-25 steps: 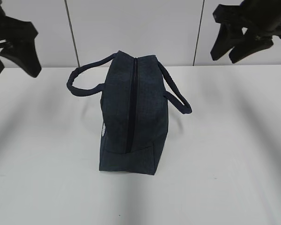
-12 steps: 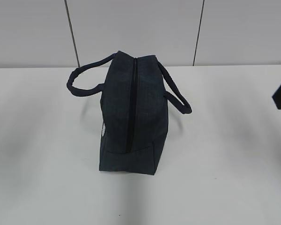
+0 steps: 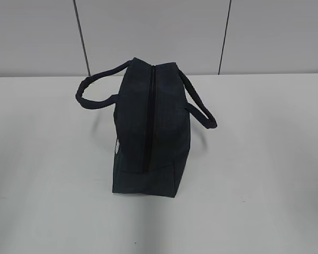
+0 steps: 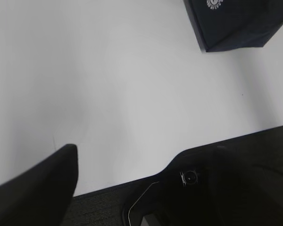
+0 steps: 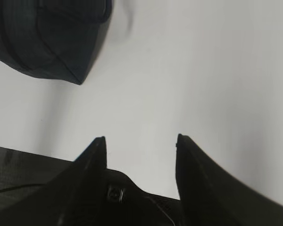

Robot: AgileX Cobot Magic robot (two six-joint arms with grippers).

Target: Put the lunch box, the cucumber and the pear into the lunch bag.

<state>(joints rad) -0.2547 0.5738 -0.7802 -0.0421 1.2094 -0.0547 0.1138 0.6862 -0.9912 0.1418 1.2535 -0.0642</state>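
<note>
Bag count is one lunch bag (image 3: 151,129), zipped, on the table (image 3: 265,174); left gripper (image 4: 146,155) and right gripper (image 5: 140,141) both gape, empty.

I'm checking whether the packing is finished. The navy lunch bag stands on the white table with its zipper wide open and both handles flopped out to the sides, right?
Not quite: the zipper along the top of the lunch bag is closed, as the exterior view shows. The rest holds: it stands on the white table with a handle out to each side.

A white table (image 3: 265,159) carries the navy lunch bag (image 3: 151,132), apparently zipped shut, standing upright.
</note>
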